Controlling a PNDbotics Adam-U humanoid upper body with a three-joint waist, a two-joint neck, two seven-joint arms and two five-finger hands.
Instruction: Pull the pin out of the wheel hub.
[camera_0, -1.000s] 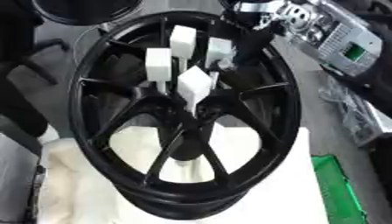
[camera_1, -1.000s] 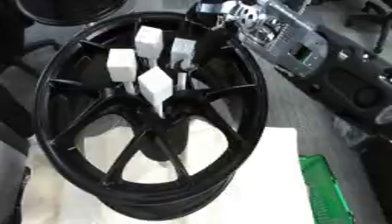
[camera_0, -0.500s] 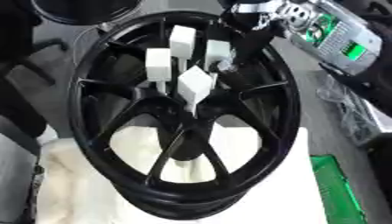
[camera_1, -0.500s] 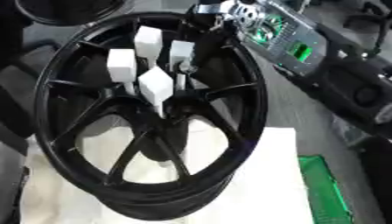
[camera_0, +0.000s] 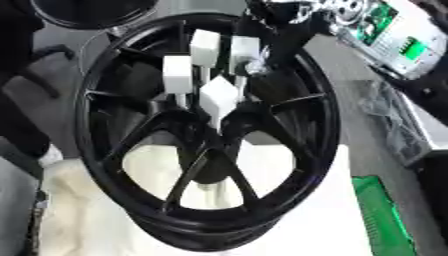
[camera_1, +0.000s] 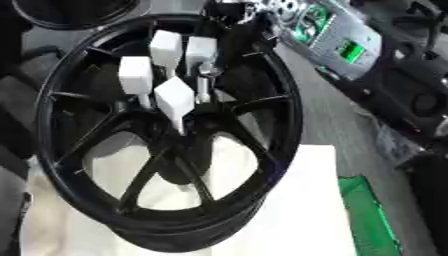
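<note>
A black spoked wheel hub (camera_0: 105, 150) stands tilted on white padding. Several pins with white block heads stick out of its centre: one at the left (camera_0: 178, 74), one at the back (camera_0: 205, 46), one at the right (camera_0: 244, 50) and one in front (camera_0: 218, 97). My right hand (camera_0: 267, 17), black with silver parts, comes in from the top over the far rim, close beside the right pin. Its shape blurs into the black wheel. My left hand shows in neither view.
White padding (camera_1: 306, 210) lies under the wheel. A green crate (camera_0: 381, 215) stands at the lower right. Grey and black equipment with green boards (camera_1: 350, 50) runs along the right side. Another dark rim (camera_0: 96, 10) lies at the top left.
Both pictures have shifted slightly. The pins stand where they were and the right hand is closing at the right pin.
</note>
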